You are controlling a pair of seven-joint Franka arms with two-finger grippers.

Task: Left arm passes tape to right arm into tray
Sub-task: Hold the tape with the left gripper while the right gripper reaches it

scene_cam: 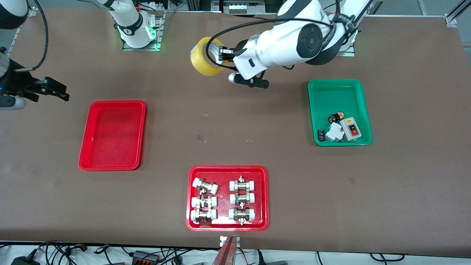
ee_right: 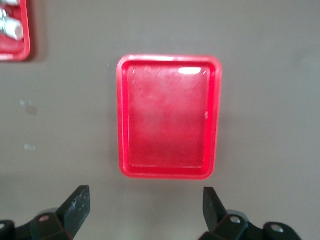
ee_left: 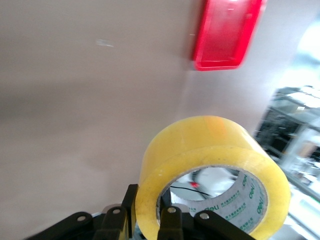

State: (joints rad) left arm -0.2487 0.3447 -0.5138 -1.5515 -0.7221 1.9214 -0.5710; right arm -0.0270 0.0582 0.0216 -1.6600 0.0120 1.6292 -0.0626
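Note:
The tape (scene_cam: 204,56), a wide yellow roll, hangs in the air over the bare table near the robots' bases. My left gripper (scene_cam: 218,55) is shut on its wall, one finger inside the core and one outside. In the left wrist view the tape (ee_left: 200,150) fills the foreground ahead of the left gripper (ee_left: 149,212). The tray (scene_cam: 112,135), red and with nothing in it, lies toward the right arm's end of the table. My right gripper (scene_cam: 66,93) hovers open over the table beside that tray, holding nothing. In the right wrist view the tray (ee_right: 169,117) lies past the open right gripper (ee_right: 146,202).
A green tray (scene_cam: 335,95) with small electrical parts sits toward the left arm's end. A red tray (scene_cam: 223,173) of white-capped metal fittings lies nearest the front camera, its corner (ee_right: 12,30) showing in the right wrist view. The tray (ee_left: 227,35) also shows in the left wrist view.

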